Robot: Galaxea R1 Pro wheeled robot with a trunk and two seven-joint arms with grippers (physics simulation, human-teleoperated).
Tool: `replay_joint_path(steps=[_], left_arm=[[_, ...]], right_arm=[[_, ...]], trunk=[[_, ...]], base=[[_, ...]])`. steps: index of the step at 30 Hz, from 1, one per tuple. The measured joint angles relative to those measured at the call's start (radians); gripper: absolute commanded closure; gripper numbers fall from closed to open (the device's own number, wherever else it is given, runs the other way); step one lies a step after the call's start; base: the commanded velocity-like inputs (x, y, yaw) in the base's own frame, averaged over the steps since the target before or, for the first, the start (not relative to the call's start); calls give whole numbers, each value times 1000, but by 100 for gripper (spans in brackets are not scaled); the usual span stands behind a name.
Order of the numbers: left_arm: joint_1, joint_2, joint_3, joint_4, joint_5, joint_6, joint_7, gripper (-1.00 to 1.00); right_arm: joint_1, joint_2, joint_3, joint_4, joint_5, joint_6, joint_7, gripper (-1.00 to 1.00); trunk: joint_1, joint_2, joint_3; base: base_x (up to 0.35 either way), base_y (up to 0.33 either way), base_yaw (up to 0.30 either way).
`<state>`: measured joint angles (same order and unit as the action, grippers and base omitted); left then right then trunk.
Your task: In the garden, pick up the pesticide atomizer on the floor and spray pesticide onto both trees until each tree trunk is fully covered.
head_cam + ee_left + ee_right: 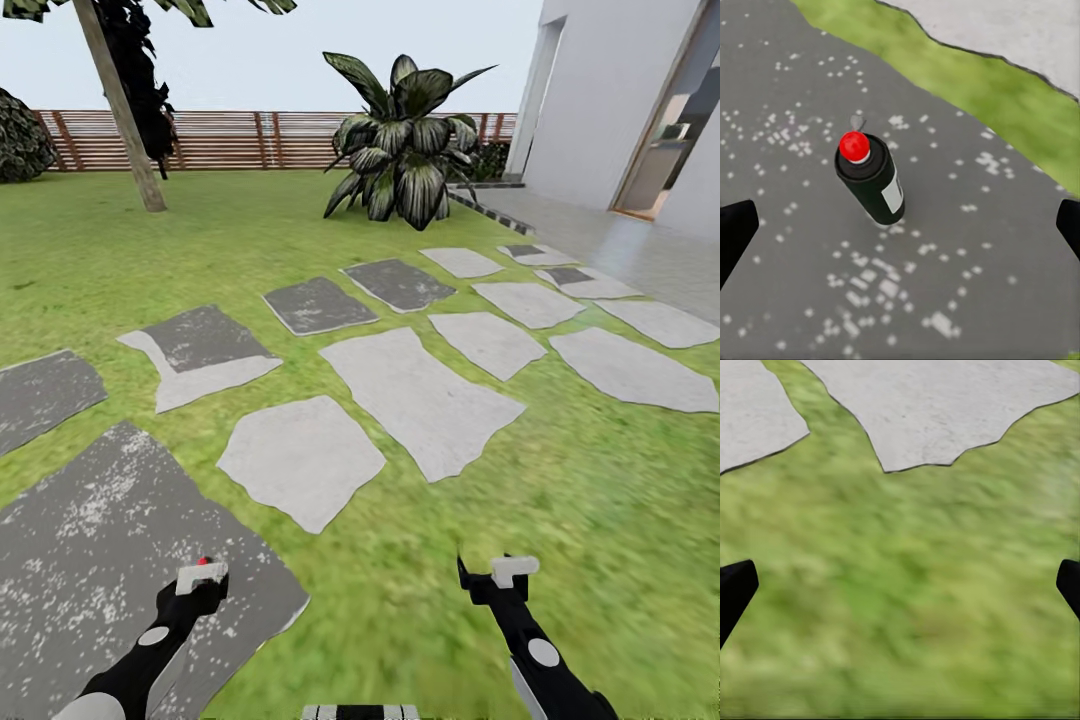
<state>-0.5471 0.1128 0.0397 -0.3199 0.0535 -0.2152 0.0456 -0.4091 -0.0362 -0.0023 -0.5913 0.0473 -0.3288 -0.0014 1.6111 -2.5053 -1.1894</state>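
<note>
Nearest the robot, the left gripper (900, 225) hangs with its fingers spread wide, the pesticide atomizer (870, 180) between them but touching neither finger. The bottle looks to be standing on a dark speckled stepping slab (90, 540), not far from that slab's grass-side edge, though whether it truly rests there or is suspended cannot be told; in the head view only its red spot (205, 561) peeps over the gripper. It looks small, stiff and light, with a smooth round body likely to slip, so the dark cylinder below the red cap, around the pale label, seems the best place to close on, leaving the nozzle free. The right gripper (900, 585) is likewise spread and empty, over bare grass (900, 607) near a pale slab's edge. Beyond lie more stepping slabs (420, 395), dark and pale, running toward grey paving (640, 250) by a white building (620, 100). Nothing stands between the gripper and the bottle. Farther off, a leaning grey-tan tree trunk (120, 105) rises from the lawn, a broad-leaved bush (405, 145) stands well apart from it, and a slatted wooden fence (250, 140) closes the garden.
</note>
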Motion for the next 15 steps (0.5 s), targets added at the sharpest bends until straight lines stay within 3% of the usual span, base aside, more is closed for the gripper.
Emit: replay_joint_path(steps=[15], left_arm=[[0,1,-2,2,1,-9,-1,-100]], right_arm=[[0,0,0,0,0,-1,-1,-100]], trunk=[[7,-4,-81]], base=[[0,0,0]])
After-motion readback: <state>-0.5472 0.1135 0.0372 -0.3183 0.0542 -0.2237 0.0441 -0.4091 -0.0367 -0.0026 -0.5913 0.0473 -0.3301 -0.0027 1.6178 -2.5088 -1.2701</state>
